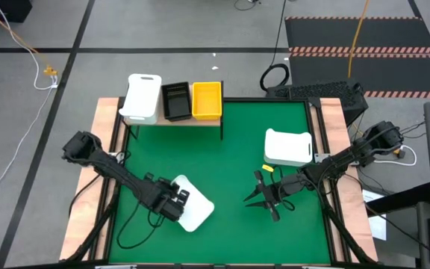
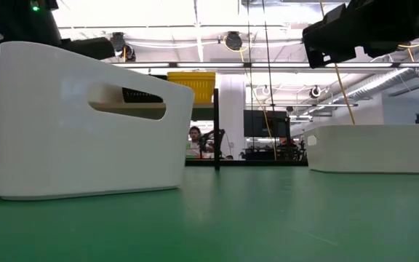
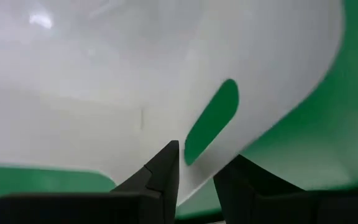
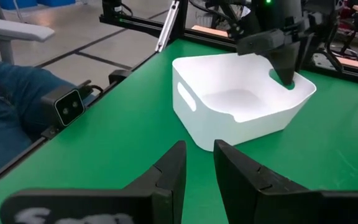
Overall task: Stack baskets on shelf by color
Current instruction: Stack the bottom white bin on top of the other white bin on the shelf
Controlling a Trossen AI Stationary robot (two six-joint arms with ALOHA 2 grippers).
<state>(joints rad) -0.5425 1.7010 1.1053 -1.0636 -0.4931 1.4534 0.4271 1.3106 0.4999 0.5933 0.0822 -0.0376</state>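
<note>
Green mat, white basket diagonal (left pincer about to grip)

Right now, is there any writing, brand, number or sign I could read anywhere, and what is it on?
None can be read.
Right gripper: pale marks on its dark plastic body, too blurred to read.
White plastic baskets, yellow plastic basket, black plastic basket, green mat: no text.

Shelf: light wood on thin black legs, stood at the far edge of the green mat. It carried, left to right, a white basket, a black basket and a yellow basket. Two more white baskets sat upright on the mat: one near-left, one at right.
</note>
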